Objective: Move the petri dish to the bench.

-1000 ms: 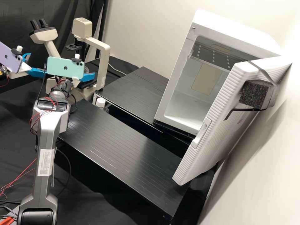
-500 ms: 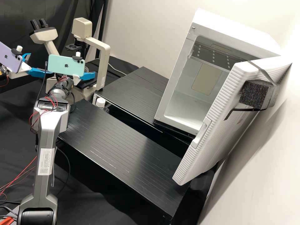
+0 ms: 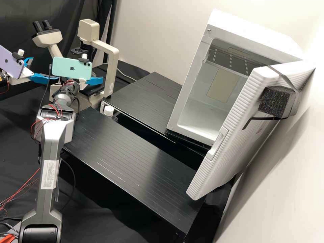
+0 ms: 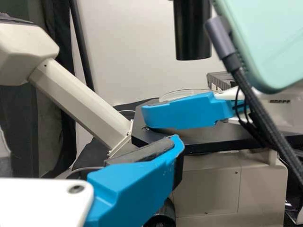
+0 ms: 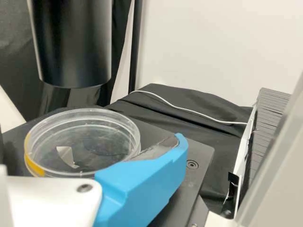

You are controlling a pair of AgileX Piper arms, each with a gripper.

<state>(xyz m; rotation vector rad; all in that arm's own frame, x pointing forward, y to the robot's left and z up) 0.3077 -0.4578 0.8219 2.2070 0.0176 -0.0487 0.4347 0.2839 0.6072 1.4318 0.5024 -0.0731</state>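
my right gripper [image 5: 156,172] is right beside the clear petri dish [image 5: 87,142] at the black microscope stage [image 5: 199,151], though i cannot tell whether it grips; my left gripper [image 3: 44,69] is open and empty. of 4 parts, i judge 1 done, the reach; a sure hold, the carry and the set-down on the black bench [image 3: 118,145] are left

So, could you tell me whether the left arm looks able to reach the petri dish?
Probably not easily: the left pincer is open, but in the left wrist view the right pincer stands in front of the petri dish, and a black cylinder hangs overhead.
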